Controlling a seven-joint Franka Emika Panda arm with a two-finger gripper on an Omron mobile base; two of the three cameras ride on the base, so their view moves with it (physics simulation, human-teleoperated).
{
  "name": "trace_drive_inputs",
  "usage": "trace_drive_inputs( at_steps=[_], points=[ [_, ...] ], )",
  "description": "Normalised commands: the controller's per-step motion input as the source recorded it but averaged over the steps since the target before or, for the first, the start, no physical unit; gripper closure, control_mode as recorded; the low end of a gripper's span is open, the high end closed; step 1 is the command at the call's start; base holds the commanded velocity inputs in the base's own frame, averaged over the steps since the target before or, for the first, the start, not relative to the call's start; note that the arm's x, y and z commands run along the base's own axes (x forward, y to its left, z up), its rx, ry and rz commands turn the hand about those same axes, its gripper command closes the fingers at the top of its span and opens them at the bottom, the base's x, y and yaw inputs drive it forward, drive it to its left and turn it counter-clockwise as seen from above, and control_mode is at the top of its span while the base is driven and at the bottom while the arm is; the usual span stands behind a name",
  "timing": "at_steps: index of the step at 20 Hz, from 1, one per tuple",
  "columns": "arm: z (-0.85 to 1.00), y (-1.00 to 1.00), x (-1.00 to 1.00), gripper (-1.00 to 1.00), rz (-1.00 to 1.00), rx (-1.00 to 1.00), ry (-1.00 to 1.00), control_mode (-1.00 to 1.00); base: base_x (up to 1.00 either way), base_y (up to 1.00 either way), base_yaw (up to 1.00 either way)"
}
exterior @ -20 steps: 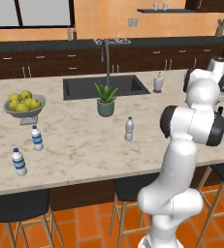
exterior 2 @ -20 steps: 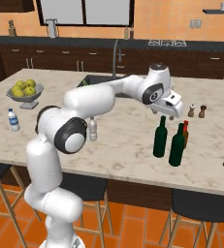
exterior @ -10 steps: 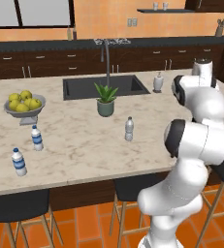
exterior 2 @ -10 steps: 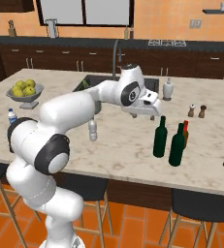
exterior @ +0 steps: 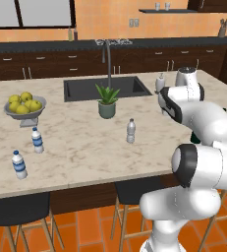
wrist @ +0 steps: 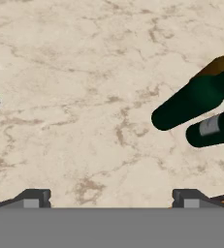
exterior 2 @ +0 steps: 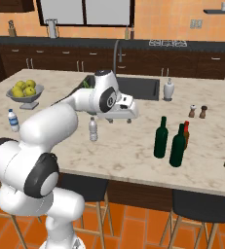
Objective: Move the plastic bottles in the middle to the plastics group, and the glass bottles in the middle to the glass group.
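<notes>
No readable text, brand, number or sign anywhere. Blue labels on the two small water bottles (exterior: 37, 140) near the worktop's left edge: plain colour bands, no lettering to make out. Pale label on the greyish bottle (exterior: 130, 131) mid-worktop: blank. Green wine bottles (exterior 2: 160, 137): no legible labels.

Walls: you see orange walls (exterior: 105, 19).
Cabinets: dark brown wooden cabinets (exterior 2: 60, 61) behind.
Island: beige marble island counter (exterior: 85, 147).
Floor: orange tiled floor (exterior: 90, 236) with dark stools (exterior 2: 201, 206).
</notes>
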Motion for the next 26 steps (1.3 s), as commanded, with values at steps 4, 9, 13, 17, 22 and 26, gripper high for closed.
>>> trace_drive_inputs(
  at_steps=[4,9,13,17,22,26],
  points=[
    [-0.09,0.65,-0.38,-1.00,0.25,0.00,0.00,-1.00,0.00,0.00,0.00],
    [-0.04,0.73,-0.04,-1.00,0.12,0.00,0.00,-1.00,0.00,0.00,0.00],
    [-0.05,0.72,0.17,-1.00,0.05,0.07,0.00,-1.00,0.00,0.00,0.00],
    [0.00,0.53,0.33,-1.00,0.02,0.16,0.00,-1.00,0.00,0.00,0.00],
    [-0.08,0.28,0.53,-1.00,0.00,0.15,0.00,-1.00,0.00,0.00,0.00],
    [-0.24,0.22,0.46,-1.00,0.00,0.05,0.00,-1.00,0.00,0.00,0.00]
  ],
)
